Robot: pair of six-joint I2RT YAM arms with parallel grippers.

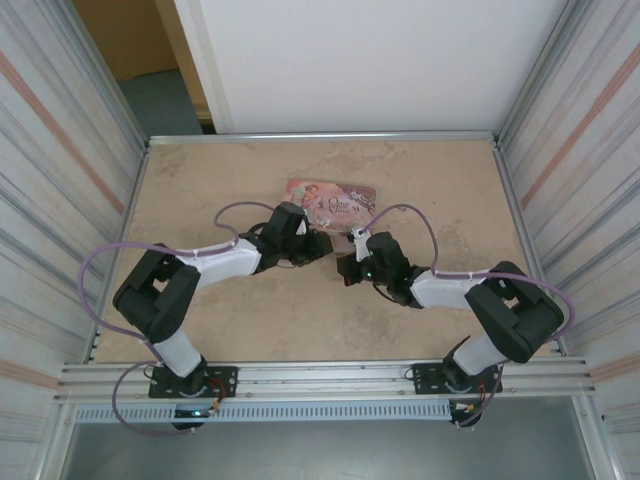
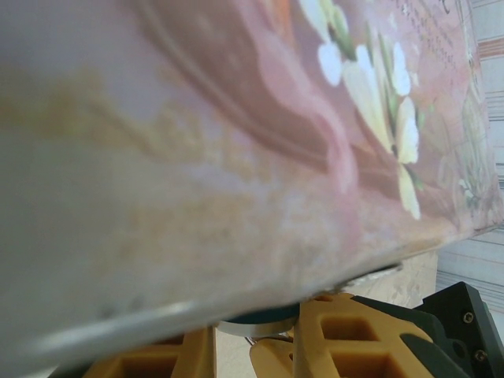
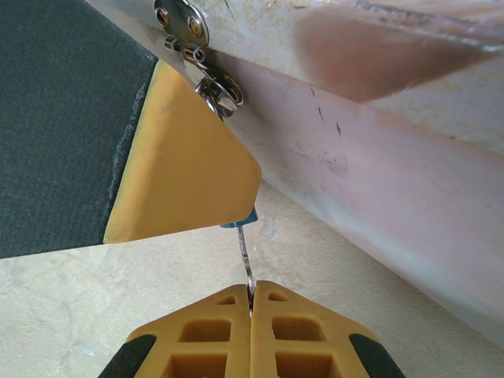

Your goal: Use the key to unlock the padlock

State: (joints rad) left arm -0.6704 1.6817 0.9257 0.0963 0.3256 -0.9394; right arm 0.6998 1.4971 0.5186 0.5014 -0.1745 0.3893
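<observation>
The bench (image 1: 290, 320) has a mottled beige, stone-patterned surface. A flat pink tin (image 1: 330, 200) with printed floral decoration lies toward the far edge, about midway between the left and right edges. On the tin's near side wall, a riveted silver hasp plate (image 3: 183, 22) carries small metal rings (image 3: 214, 90). The padlock (image 3: 239, 224) hangs just below this hasp. Only a small blue-teal corner of its body is visible past a wedge-shaped yellow finger (image 3: 189, 157) of the left end effector (image 2: 232, 346). That end effector is closed on the padlock, with its ribbed yellow fingers on either side of the teal body. The right end effector (image 3: 252, 295) is closed, pinching the thin silver key (image 3: 245, 256). The key shaft stands upright, and its tip meets the underside of the padlock.
</observation>
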